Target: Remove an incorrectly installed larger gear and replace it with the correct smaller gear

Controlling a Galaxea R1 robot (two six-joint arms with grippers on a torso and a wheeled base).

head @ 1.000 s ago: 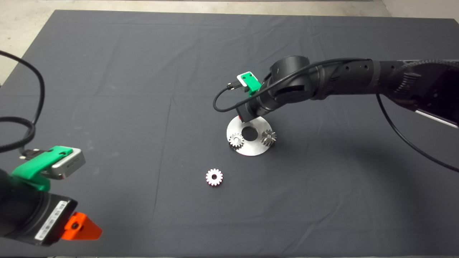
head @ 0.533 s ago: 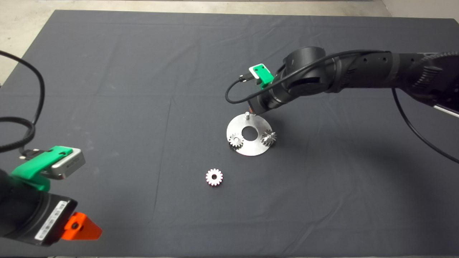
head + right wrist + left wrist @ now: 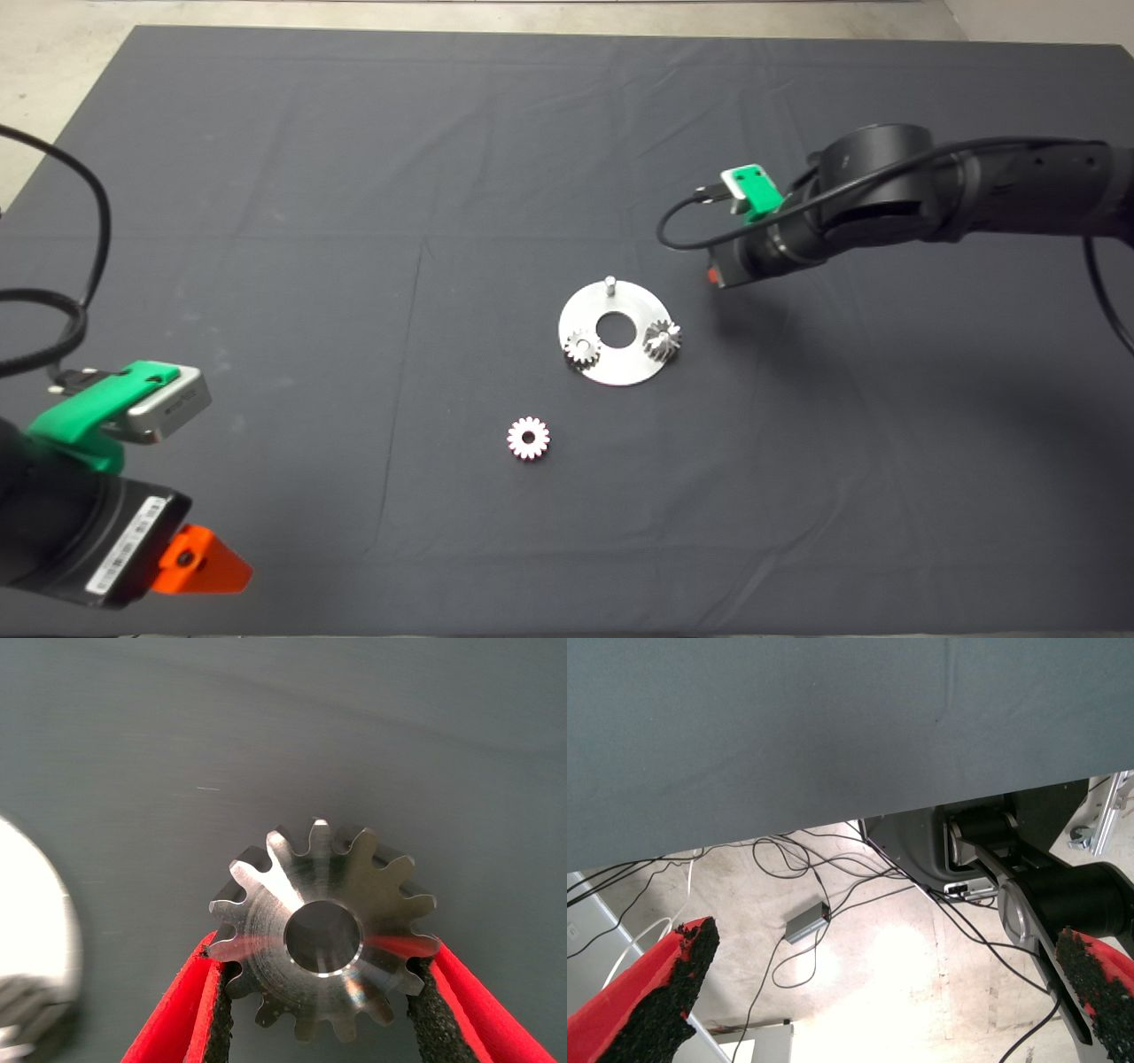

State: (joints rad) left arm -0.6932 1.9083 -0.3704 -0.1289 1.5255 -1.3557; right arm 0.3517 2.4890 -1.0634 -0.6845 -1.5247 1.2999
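My right gripper (image 3: 719, 275) is shut on the larger gear (image 3: 323, 935), a grey steel gear with coarse teeth and a centre hole. It holds the gear above the mat, to the right of the steel disc (image 3: 633, 310). In the head view the wrist hides the gear. The disc's far peg (image 3: 609, 283) stands bare. The smaller gear (image 3: 529, 438), flat, silver and fine-toothed, lies loose on the mat in front of the disc's left side. My left gripper (image 3: 199, 567) is parked at the lower left, open and empty.
Two gears stay on the disc: a small silver one (image 3: 583, 347) at the left and a darker cone-like one (image 3: 663, 339) at the right. The disc's edge shows in the right wrist view (image 3: 31, 930). The left wrist view shows floor cables beyond the mat.
My right gripper rose from the disc's far peg and moved right with the gear in it, leaving the peg bare. The left arm has not moved.
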